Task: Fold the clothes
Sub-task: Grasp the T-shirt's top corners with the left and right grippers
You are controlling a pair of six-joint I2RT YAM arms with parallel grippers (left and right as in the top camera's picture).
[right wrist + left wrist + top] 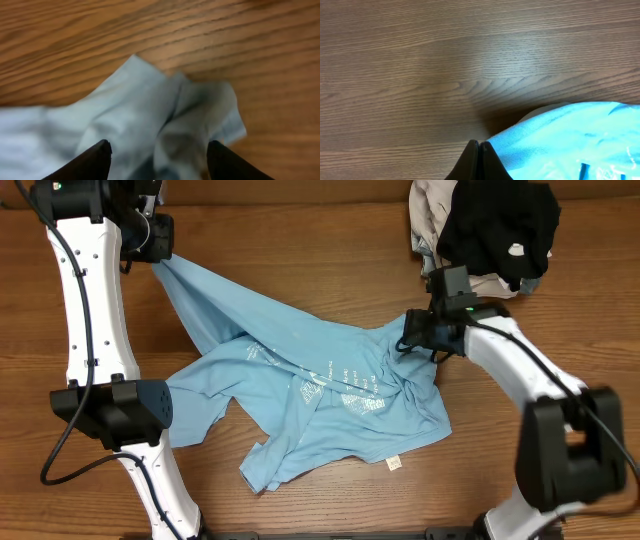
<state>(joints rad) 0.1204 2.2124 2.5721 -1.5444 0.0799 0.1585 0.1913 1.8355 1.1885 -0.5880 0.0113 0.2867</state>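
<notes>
A light blue T-shirt (300, 380) with white print lies crumpled across the middle of the wooden table. My left gripper (158, 248) is shut on one corner of it at the far left and holds it stretched out; in the left wrist view the jaws (479, 145) are pressed together at the blue cloth's (570, 140) edge. My right gripper (412, 332) is open over the shirt's bunched right end. In the right wrist view its jaws (157, 147) straddle a fold of the cloth (145, 110).
A pile of other clothes, black (500, 220) and beige (432, 208), sits at the far right corner. Bare wooden table (320, 240) lies behind the shirt.
</notes>
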